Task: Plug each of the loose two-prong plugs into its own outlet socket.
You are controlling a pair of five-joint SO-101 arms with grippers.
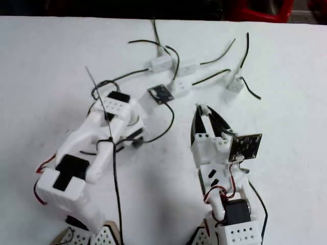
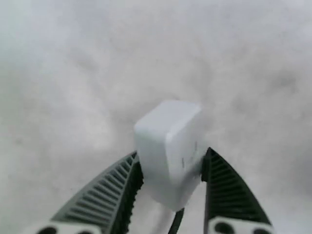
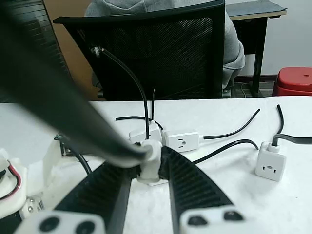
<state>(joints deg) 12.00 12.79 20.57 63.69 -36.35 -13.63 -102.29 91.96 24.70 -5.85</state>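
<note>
Both arms holding white connector pieces over the bench (image 1: 286, 51); sockets lie beyond the right arm.

Left gripper (image 2: 171, 155): ribbed fingers (image 2: 229, 190) pinch a white block (image 2: 168, 146) from two sides, dark cord (image 2: 175, 225) leaving its lower end; cannot tell whether it is a plug or a socket. The block sits close above the bare bench. Right gripper (image 3: 151, 163), seen in the high view at (image 1: 203, 109): dark fingers (image 3: 190, 180) closed on a small white plug (image 3: 150, 170), its black lead (image 3: 131, 78) arcing up. Just ahead of that plug, two outlet sockets (image 3: 183, 141) sit side by side on the bench, leads trailing; a third socket (image 3: 269, 165) rests well apart from them, nearer the bench edge by the red stool (image 3: 295, 80).
</note>
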